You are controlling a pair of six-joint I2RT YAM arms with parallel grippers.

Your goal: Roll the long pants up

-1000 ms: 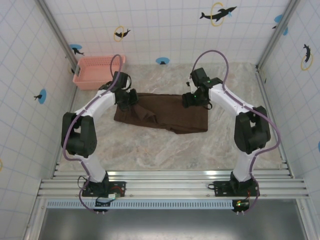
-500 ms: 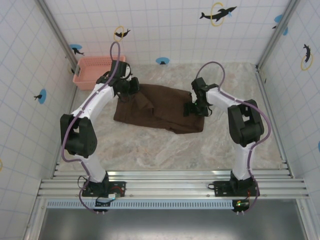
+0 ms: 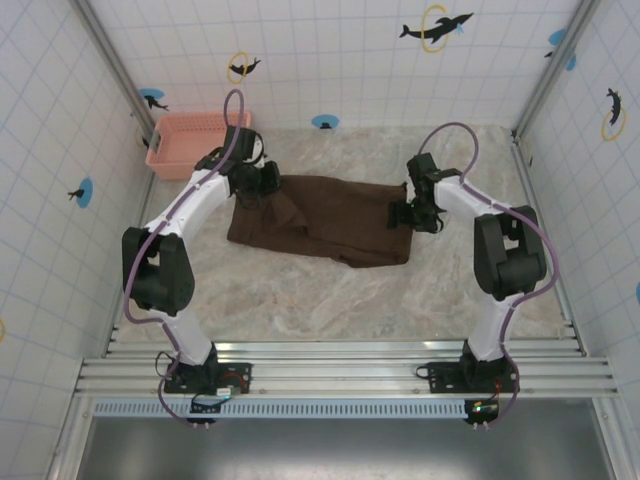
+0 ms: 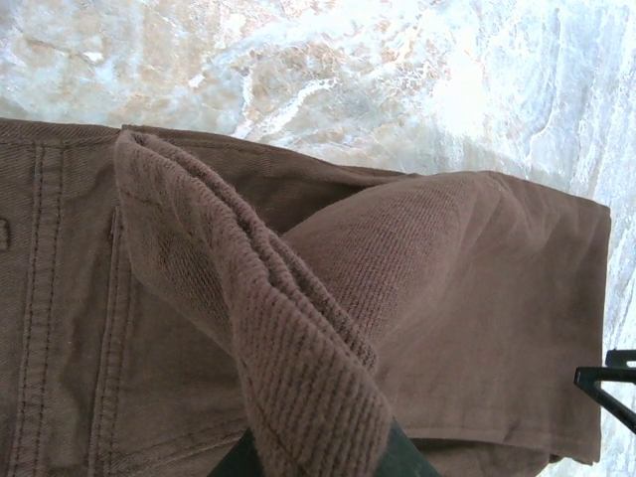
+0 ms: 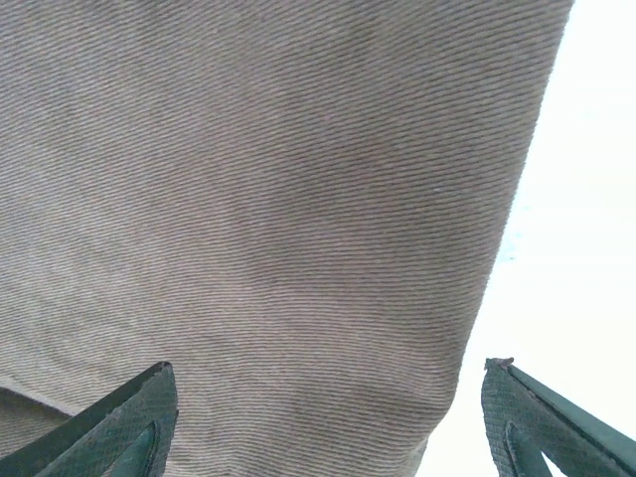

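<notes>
Long pants (image 3: 330, 225) lie folded flat, frame centre, on table (image 3: 300, 300). Left gripper (image 3: 266, 188) pinches a raised fold, presumably to start rolling. Right gripper (image 5: 323, 417) gapes empty over right hem.

I count one pair of pants (image 3: 330, 222) and one basket (image 3: 190, 143) on the one table (image 3: 300, 290). I have two arms to drive, the left arm (image 3: 190, 205) and the right arm (image 3: 462, 203), each trailing one purple line, so two cables (image 3: 455, 125). That makes two grippers: the left gripper (image 3: 262, 183) and the right gripper (image 3: 405, 216), whose wrist camera shows two fingers (image 5: 109, 427). On the walls I make out three ringed dolphins (image 3: 435, 28) and at least four blue discs (image 3: 325, 121).
</notes>
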